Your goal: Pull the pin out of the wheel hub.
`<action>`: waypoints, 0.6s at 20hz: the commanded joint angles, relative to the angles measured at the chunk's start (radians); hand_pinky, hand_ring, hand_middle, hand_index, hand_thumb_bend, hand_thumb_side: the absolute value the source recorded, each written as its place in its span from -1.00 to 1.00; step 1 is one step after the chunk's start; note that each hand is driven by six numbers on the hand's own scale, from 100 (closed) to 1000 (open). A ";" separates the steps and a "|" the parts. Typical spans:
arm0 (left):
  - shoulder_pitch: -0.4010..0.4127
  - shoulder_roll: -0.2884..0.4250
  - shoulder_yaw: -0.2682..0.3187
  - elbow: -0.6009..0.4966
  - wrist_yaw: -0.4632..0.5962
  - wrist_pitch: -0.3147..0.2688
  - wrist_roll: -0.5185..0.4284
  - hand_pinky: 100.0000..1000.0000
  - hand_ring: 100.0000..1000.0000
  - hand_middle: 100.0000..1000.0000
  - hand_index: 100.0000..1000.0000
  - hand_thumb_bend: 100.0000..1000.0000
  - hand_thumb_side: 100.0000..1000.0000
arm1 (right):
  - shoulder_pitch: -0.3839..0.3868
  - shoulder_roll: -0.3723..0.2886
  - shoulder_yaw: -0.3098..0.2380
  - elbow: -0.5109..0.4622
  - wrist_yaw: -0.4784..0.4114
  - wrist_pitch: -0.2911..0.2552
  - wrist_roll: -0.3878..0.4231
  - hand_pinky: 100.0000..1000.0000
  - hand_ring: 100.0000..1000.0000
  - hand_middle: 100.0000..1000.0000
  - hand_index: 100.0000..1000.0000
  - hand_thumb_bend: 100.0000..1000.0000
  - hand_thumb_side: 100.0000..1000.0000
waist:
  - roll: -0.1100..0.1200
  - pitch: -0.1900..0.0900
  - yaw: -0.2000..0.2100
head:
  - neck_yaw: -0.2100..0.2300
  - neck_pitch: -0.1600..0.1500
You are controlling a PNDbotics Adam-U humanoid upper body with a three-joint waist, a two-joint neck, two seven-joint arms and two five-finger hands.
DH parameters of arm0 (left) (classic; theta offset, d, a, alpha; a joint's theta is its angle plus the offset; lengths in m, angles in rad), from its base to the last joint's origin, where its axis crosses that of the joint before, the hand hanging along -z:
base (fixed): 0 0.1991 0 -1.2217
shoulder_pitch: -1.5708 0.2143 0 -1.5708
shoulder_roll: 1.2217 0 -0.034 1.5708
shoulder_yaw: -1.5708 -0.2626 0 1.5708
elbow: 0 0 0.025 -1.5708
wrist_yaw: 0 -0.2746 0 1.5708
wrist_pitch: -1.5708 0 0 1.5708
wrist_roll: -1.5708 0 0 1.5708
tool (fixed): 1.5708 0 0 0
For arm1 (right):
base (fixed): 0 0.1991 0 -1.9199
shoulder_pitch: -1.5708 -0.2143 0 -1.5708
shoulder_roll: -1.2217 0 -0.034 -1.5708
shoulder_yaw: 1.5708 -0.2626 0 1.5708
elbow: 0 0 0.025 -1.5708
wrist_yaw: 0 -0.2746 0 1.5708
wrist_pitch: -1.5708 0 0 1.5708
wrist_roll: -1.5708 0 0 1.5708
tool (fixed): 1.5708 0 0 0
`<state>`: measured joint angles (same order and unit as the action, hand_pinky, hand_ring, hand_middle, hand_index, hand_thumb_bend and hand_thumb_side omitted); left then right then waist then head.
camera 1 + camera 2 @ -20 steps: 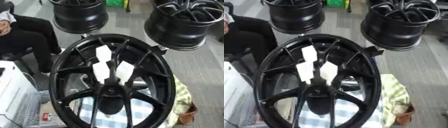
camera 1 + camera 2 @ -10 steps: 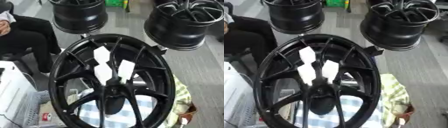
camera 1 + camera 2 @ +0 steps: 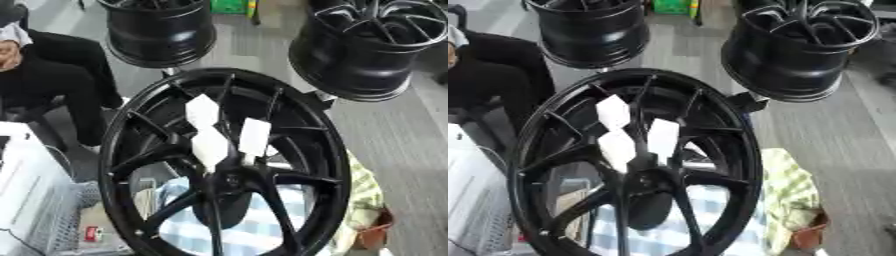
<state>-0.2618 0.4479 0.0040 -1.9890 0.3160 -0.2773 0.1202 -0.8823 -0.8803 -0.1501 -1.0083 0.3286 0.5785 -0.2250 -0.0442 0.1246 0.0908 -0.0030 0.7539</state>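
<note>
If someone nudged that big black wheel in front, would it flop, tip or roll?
The black wheel looks like rigid metal spokes and rim, so probably stiff, not floppy. It lies face up, so a push might tip it, not roll it. Likely heavy.

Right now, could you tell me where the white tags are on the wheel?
The white tags sit on the upper spokes of the big black wheel, just above its hub.

The floor (image 3: 411,150) is grey and plain. Two black wheel rims stand at the back, one at far left (image 3: 159,30) and one at far right (image 3: 372,47). A blue-checked cloth (image 3: 254,230) and a yellow-green cloth (image 3: 789,195) lie low down. A white wire basket (image 3: 39,220) sits at lower left.
</note>
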 commanded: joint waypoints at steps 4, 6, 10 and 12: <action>-0.012 0.024 0.012 -0.011 -0.003 -0.005 -0.001 0.52 0.45 0.24 0.58 -1.00 0.05 | 0.069 -0.066 0.022 -0.254 -0.170 -0.036 -0.024 0.41 0.19 0.11 0.38 -0.21 -0.80 | 0.001 -0.012 0.000 | 0.003 -0.011; -0.013 0.025 0.012 -0.011 -0.003 -0.006 -0.001 0.52 0.45 0.24 0.58 -1.00 0.05 | 0.099 -0.067 0.028 -0.336 -0.193 -0.038 -0.024 0.41 0.19 0.11 0.37 -0.20 -0.82 | 0.001 -0.012 0.000 | 0.002 -0.012; -0.014 0.027 0.012 -0.011 -0.004 -0.009 -0.002 0.52 0.45 0.24 0.58 -1.00 0.05 | 0.153 -0.069 0.033 -0.487 -0.216 -0.040 -0.017 0.42 0.18 0.10 0.36 -0.19 -0.85 | 0.002 -0.010 -0.001 | 0.002 -0.013; -0.014 0.027 0.013 -0.011 -0.004 -0.009 -0.001 0.52 0.45 0.24 0.58 -1.00 0.05 | 0.176 -0.069 0.036 -0.552 -0.223 -0.037 -0.014 0.42 0.18 0.10 0.36 -0.19 -0.85 | 0.002 -0.009 -0.001 | 0.002 -0.014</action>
<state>-0.2633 0.4481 0.0043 -1.9890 0.3159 -0.2826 0.1183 -0.6956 -0.9032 -0.1095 -1.5076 0.1158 0.5427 -0.2416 -0.0443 0.1261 0.0911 -0.0028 0.7535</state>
